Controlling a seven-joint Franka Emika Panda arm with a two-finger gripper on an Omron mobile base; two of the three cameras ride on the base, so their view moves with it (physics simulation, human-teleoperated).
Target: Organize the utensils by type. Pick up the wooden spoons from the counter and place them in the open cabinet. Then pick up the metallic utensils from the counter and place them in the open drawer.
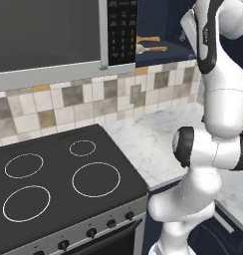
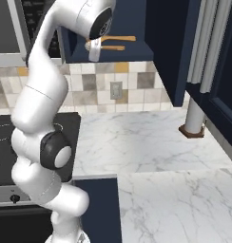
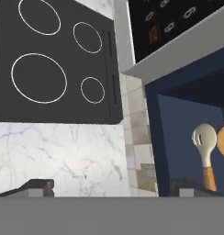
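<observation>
Two wooden spoons lie side by side on the shelf of the open cabinet, also seen as the wooden spoons up at the cabinet. In the hand view one wooden spoon shows its pale bowl against the navy interior. My gripper hangs just in front of the shelf's left end, open and empty. Its fingertips stand wide apart around the gripper. The counter below is bare marble. The metallic utensils and the open drawer are out of view.
A black stovetop lies left of the counter, under a microwave. The cabinet's open door juts out at the right. A white post stands on the counter beside tall navy doors. My own arm blocks much of the worktop.
</observation>
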